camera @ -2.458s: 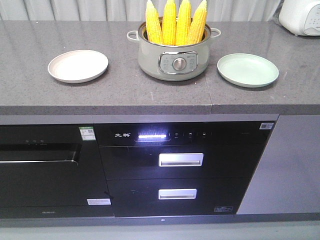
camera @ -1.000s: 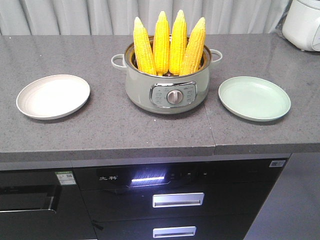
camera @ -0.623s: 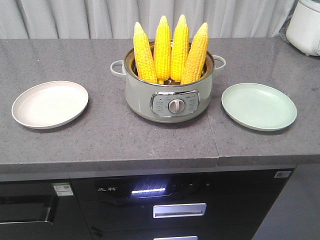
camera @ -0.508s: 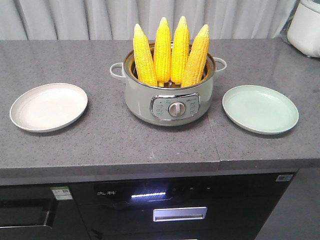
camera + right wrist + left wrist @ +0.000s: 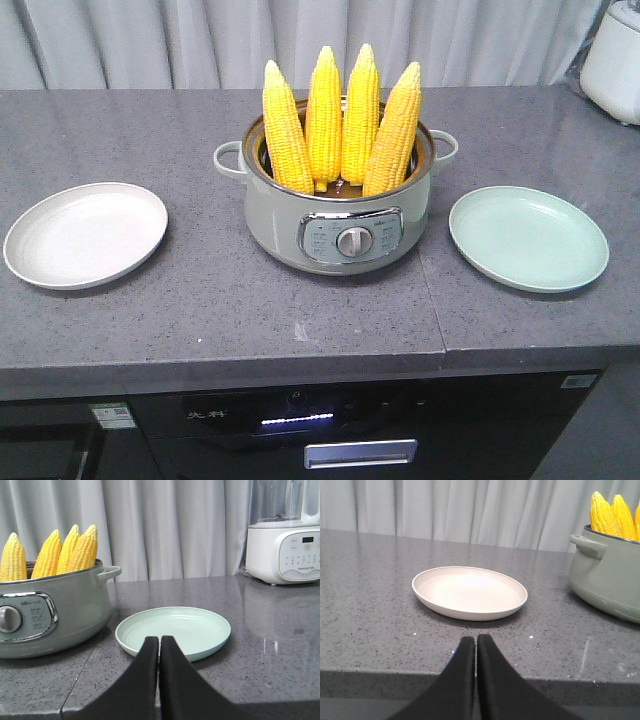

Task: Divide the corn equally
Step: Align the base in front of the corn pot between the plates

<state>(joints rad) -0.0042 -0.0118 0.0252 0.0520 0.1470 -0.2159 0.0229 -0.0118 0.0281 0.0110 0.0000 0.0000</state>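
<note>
1. Layout: four cobs of corn (image 5: 340,120) standing tips-up inside the pot (image 5: 340,215) at mid-surface (image 5: 300,310), leaning on its rim. Cream plate (image 5: 85,232) well to the pot's left, green plate (image 5: 528,237) to its right, both bare. No cob distributed yet.
2. Left fingers (image 5: 462,680) pressed together, low at the near edge, facing the cream plate. Right fingers (image 5: 147,680) likewise closed, facing the green plate. Hazard: arriving at a cob without first parting, so shoving rather than gripping and toppling the row.
3. Cobs packed side by side, touching or nearly so. Hazard: pinching two at once, or dragging a neighbour out over the rim, owing to the scant gap between them.
4. Tapered and probably slick. Hazard: slipping free if gripped near the narrow tip, then dropping onto the surface or back into the pot.
5. Round cob, shallow plate. Hazard: rolling over the rim if released off-centre or from too high.
6. Hazard: uneven split, such as three and one, through miscounting; presumably two per plate.
7. Hazard: arm collision above the pot if reached from both sides together.
</note>
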